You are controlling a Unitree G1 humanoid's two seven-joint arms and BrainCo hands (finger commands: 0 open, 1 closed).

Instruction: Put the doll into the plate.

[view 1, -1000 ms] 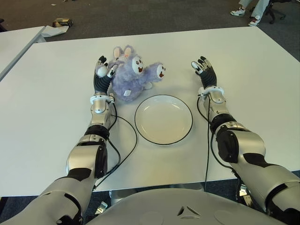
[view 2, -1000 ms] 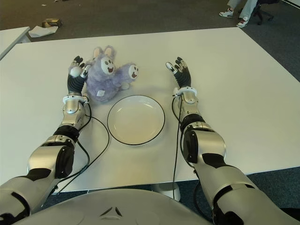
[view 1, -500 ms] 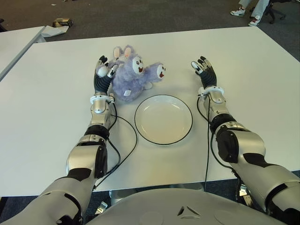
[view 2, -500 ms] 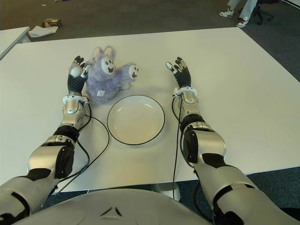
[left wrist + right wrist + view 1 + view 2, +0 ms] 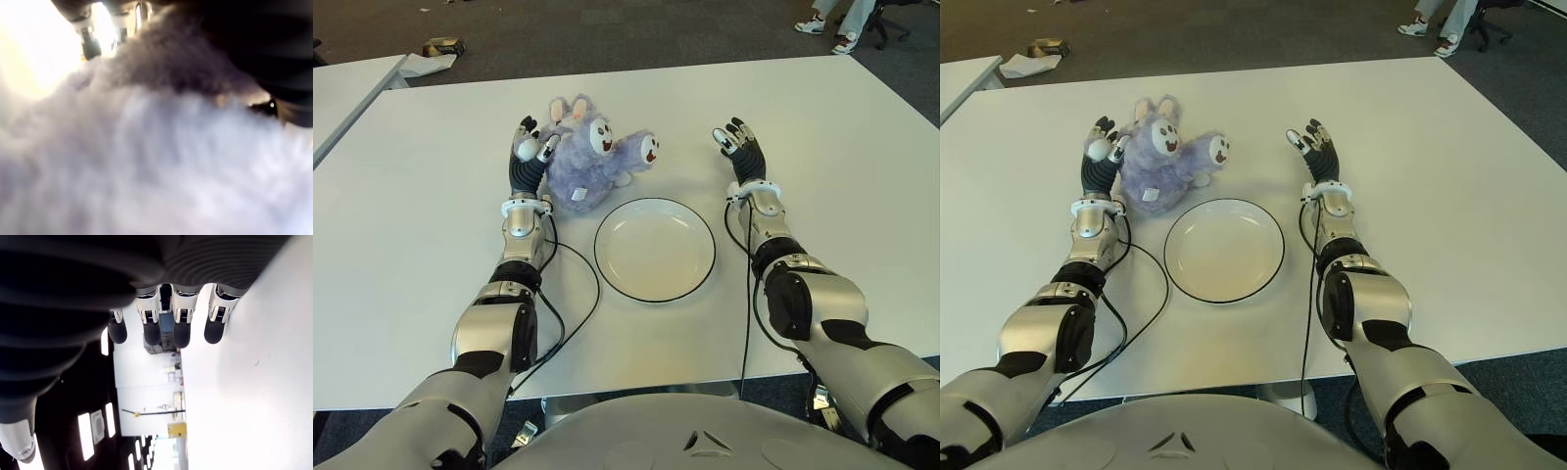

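Nothing has moved since a second ago. Left hand (image 5: 528,147), fingers loosely spread, presses the purple doll's (image 5: 587,162) side at eleven o'clock of the plate (image 5: 655,249). Right hand (image 5: 740,147) stays open-fingered at two o'clock above the table (image 5: 842,176).

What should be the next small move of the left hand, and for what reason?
Probably it should close its fingers on the doll. The left hand shows right against the doll's left side, and its wrist view is filled with the purple fur, yet no grasp is visible. The plate lies empty just in front of the doll. The right hand is open, right of the plate.
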